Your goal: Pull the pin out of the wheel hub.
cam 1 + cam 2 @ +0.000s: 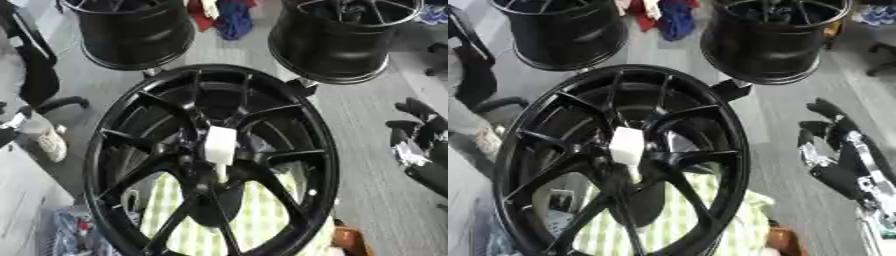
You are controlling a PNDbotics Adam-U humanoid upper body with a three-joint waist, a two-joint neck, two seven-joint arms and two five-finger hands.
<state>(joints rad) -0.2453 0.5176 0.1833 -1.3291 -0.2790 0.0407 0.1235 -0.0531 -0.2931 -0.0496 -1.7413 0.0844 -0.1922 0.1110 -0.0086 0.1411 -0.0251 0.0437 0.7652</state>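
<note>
Right hand (842, 155): black with silver parts, at the right edge of the view, well apart from the big wheel hub; touching nothing.
Fingers (824, 107) of the right hand: spread and only a little bent, empty, pointing up and to the left, toward the hub.
Left hand: possibly the pale and dark shape at the left edge beside the hub rim; too unclear to tell, and no telling how its fingers stand.
Wheel hub (289, 120): black, many-spoked, one of this size, filling the middle of the view, face tilted toward the camera.
Pin (220, 145): one, white and blocky at the top with a thin pale stem below, seated at the centre of the hub where the spokes meet; untouched by either hand.
Further hubs: two, black, beyond the big hub; left far hub (136, 32) up and to its left, right far hub (337, 40) up and to its right.
Hub count: three in all.
Cloth (223, 220): one, green-and-white checked, seen through the lower spokes of the big hub.
Clothing heap (229, 17): red and blue, between the two far hubs.
Orange thing (785, 240): small, just beside the lower right rim of the big hub; not clear what it is.
</note>
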